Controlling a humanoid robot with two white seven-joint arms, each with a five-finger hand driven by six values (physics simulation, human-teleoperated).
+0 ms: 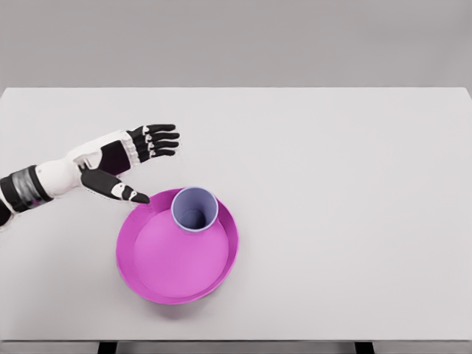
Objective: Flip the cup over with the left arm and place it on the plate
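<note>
Now my left hand (136, 158) hovers with fingers spread, holding nothing, just beside the plate's (147, 276) far-left rim. The cup (195, 209) stands mouth-up on the plate's far edge; the counter (354, 184) stretches bare rightward.

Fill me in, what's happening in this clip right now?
A lavender cup stands upright, mouth up, on the far edge of a magenta plate on a white table. The left robot hand is open just beside the plate's upper left, fingers spread and holding nothing, thumb pointing toward the cup. The cup looks placed; the right arm is out of view.
</note>
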